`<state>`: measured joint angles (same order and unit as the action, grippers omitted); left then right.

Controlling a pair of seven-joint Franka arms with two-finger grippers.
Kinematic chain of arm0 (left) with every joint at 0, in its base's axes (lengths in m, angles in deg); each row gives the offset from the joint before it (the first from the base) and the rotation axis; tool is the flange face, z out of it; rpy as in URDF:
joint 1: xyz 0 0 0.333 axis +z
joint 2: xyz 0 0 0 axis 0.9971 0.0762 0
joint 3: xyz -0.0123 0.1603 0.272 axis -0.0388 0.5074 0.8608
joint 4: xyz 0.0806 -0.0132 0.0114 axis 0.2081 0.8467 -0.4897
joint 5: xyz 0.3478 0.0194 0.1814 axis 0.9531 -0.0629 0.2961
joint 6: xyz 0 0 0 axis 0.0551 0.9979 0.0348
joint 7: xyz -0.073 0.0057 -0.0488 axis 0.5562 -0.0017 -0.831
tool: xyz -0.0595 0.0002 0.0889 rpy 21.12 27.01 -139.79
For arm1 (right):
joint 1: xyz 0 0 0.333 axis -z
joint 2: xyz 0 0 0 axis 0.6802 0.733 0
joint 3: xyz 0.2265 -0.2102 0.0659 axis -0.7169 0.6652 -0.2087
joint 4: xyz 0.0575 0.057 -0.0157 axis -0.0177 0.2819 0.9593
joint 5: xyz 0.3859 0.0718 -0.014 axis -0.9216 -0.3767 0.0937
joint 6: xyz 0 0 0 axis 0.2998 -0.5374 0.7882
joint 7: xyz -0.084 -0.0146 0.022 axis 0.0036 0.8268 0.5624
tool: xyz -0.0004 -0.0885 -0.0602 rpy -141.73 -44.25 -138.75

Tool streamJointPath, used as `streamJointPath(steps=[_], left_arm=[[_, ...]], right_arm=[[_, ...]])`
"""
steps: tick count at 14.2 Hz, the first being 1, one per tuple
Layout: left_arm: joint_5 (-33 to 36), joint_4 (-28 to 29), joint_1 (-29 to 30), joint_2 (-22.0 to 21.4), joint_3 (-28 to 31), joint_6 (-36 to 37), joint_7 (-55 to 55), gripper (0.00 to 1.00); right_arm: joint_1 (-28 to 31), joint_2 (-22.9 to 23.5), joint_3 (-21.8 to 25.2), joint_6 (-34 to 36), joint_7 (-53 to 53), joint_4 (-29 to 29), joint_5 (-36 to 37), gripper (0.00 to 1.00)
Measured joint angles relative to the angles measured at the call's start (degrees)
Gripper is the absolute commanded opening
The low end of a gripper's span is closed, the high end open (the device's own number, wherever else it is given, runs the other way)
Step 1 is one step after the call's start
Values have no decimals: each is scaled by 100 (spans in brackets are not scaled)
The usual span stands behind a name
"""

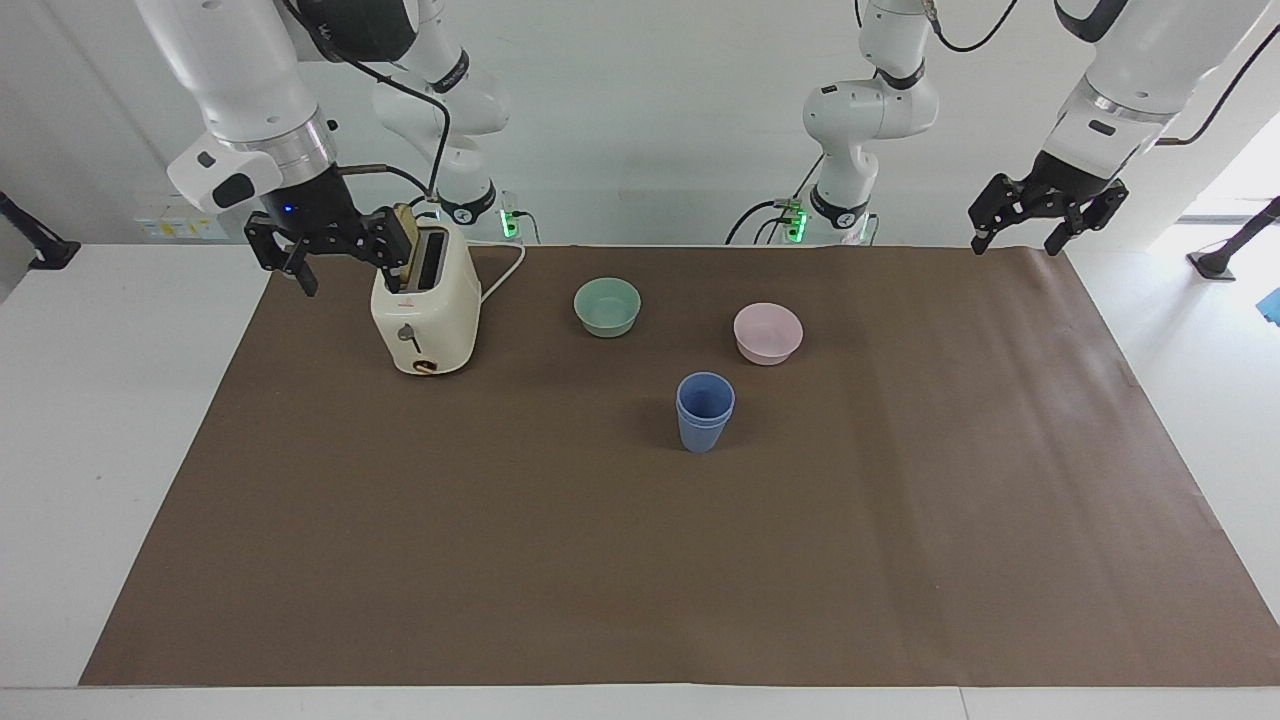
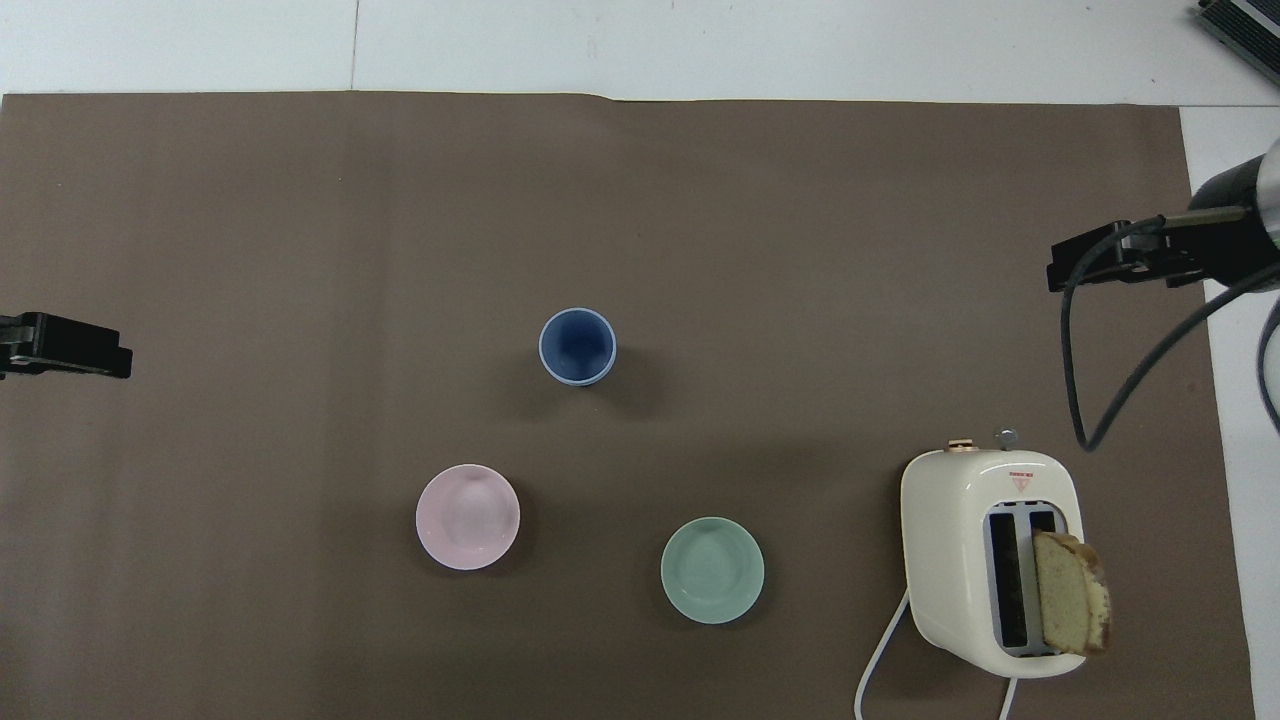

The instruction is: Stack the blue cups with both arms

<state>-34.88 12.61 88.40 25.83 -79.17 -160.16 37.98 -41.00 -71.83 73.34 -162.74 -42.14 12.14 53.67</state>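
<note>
The two blue cups [image 1: 705, 411] stand nested, one inside the other, upright near the middle of the brown mat; they also show in the overhead view [image 2: 577, 346]. My right gripper [image 1: 345, 268] is open and empty, in the air high over the mat, in front of the toaster; it also shows in the overhead view [image 2: 1085, 262]. My left gripper [image 1: 1015, 240] is open and empty, high over the mat at the left arm's end, about midway between front and back, where it waits; it also shows in the overhead view [image 2: 100, 350].
A cream toaster [image 1: 425, 310] with a bread slice [image 2: 1070, 592] in one slot stands near the right arm's base. A mint-green bowl [image 1: 607, 306] and a pink bowl [image 1: 767, 332] sit nearer to the robots than the cups.
</note>
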Motion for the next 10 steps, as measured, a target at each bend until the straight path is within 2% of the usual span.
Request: streamJointPath(steps=[10], left_arm=[[0, 0, 0, 0, 0, 0, 0, 100]], right_arm=[[108, -115, 2, -3, 26, 0, -24, 100]])
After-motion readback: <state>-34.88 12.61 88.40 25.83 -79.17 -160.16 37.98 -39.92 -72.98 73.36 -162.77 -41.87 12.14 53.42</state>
